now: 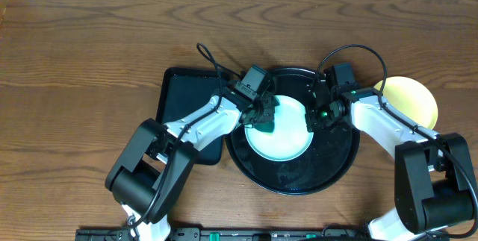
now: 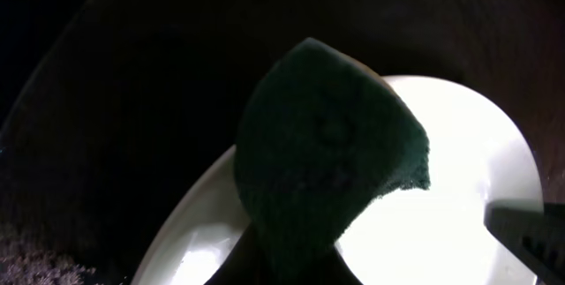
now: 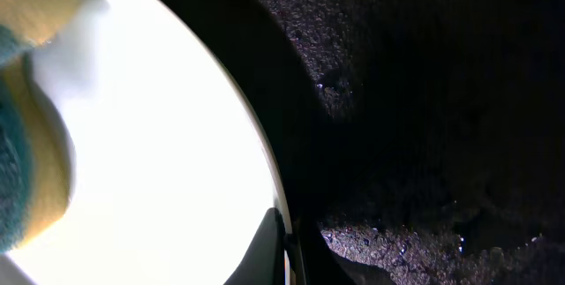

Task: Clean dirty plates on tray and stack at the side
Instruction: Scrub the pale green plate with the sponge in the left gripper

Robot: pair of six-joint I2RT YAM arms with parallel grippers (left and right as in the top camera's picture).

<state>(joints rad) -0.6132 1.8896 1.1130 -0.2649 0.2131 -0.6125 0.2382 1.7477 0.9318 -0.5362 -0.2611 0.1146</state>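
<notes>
- The left gripper [image 1: 261, 113] was clamped on a green sponge [image 2: 327, 153], which lay over the pale plate [image 1: 287, 145] near its 10 o'clock edge.
- The right gripper [image 1: 321, 113] pinched that plate's rim at 3 o'clock.
- The plate sat inside the round tray [image 1: 291, 183] (glossy black).
- A yellow plate [image 1: 414, 98] lay outside the tray, at its 2 o'clock.

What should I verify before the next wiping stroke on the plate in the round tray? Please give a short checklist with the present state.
1. The left gripper is shut on the sponge: ok.
2. The sponge rests on the white plate: ok.
3. The right gripper is shut on the plate's right rim: ok.
4. The white plate lies inside the round tray: ok.
5. No smudges left: cannot tell, glare and the sponge hide it.
6. The yellow plate is off the tray, at the right: ok.
</notes>
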